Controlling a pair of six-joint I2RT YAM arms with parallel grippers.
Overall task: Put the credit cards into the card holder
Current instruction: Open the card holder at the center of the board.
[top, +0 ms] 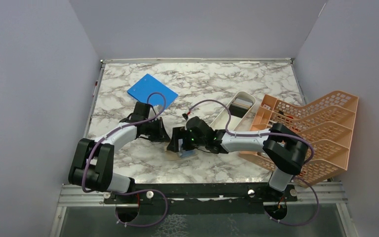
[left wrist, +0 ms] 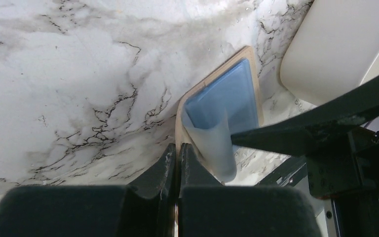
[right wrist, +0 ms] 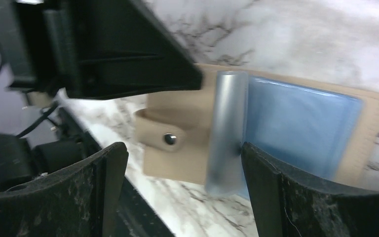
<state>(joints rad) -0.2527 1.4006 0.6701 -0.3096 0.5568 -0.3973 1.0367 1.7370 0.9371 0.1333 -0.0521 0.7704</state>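
The tan card holder (top: 174,153) lies open on the marble between both grippers. It also shows in the left wrist view (left wrist: 179,123) and in the right wrist view (right wrist: 177,163), snap stud (right wrist: 168,138) up. A light blue card (left wrist: 232,98) lies flat in its inner pocket (right wrist: 301,128). A translucent blue flap (left wrist: 212,143) curls upward (right wrist: 227,123). My left gripper (top: 164,134) (left wrist: 178,148) is shut on the holder's tan edge. My right gripper (top: 181,144) (right wrist: 181,148) is open over the holder, and one finger (right wrist: 261,177) touches the flap.
A long white tray (top: 227,118) lies behind the right arm, something grey at its far end; its wall shows in the left wrist view (left wrist: 335,44). An orange lattice rack (top: 316,128) stands at the right. A bright blue board (top: 152,91) lies at the back left.
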